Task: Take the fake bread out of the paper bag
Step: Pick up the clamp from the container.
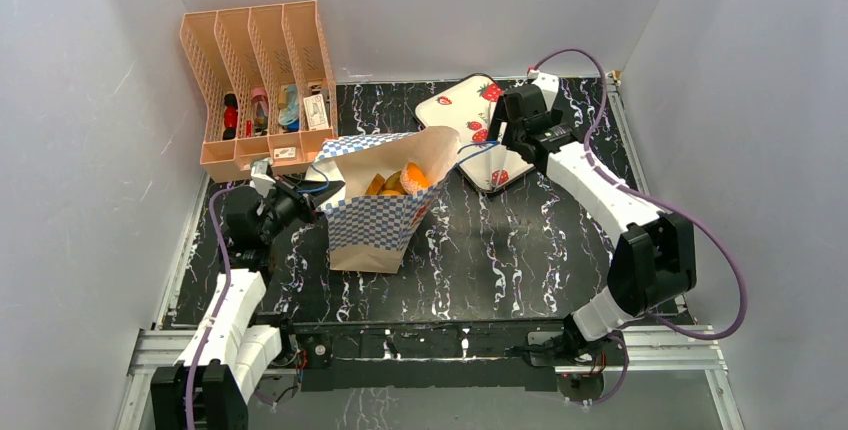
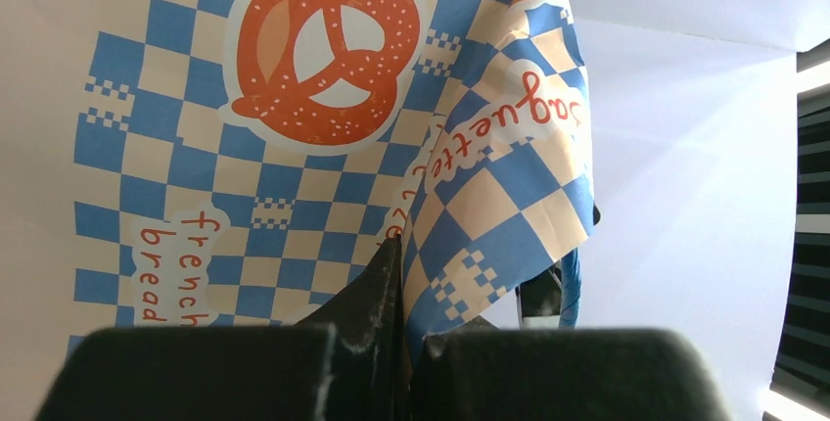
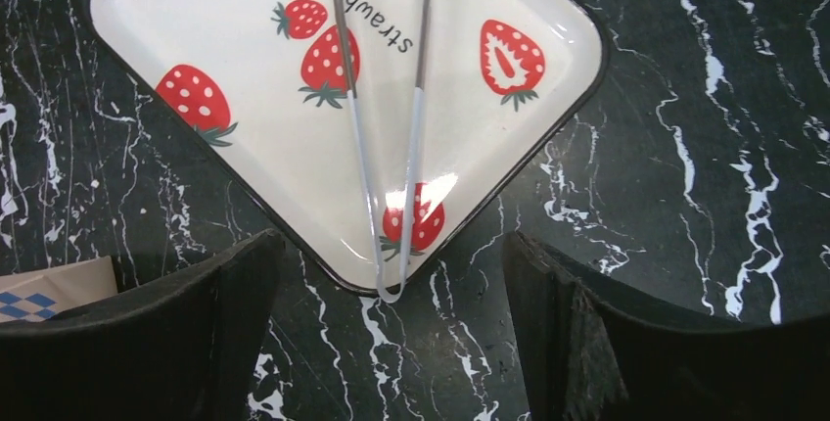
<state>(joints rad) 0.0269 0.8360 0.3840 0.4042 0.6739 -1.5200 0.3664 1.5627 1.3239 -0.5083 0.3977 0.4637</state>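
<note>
- Top external view: one black, white-veined worktop (image 1: 500, 260) carries everything. One paper bag (image 1: 370, 225) stands near its middle, and all places below are told from that bag.
- Two arms are in view. The left arm (image 1: 230, 310) comes up to the bag's left side, and the right arm (image 1: 600, 195) reaches past the bag's right side.
- One peach file rack (image 1: 255, 60) with four compartments stands just behind and left of the bag, with small items in its slots.
- The bag is upright with its mouth open. The left wrist view (image 2: 294, 176) shows blue-and-cream checks, one red pretzel logo and the words "french bread".
- One strawberry tray (image 1: 455, 115) lies just right of and behind the bag. The right wrist view (image 3: 225, 176) shows four whole printed strawberries on it.
- The left pincer (image 1: 303, 200) (image 2: 396, 294) is clenched on a fold of the bag's left edge.
- The right pincer (image 1: 500, 142) (image 3: 391, 255) is released, with its fingers wide apart. It hangs over the tray to the right of the bag.
- Three orange-brown pieces of fake bread (image 1: 400, 182) show inside the bag's mouth.
- One blue cord handle (image 1: 475, 148) stretches from the bag's right rim toward the right pincer.
- One thin grey-and-blue loop (image 3: 411, 166) crosses the tray. Whether it is that handle cannot be told.
</note>
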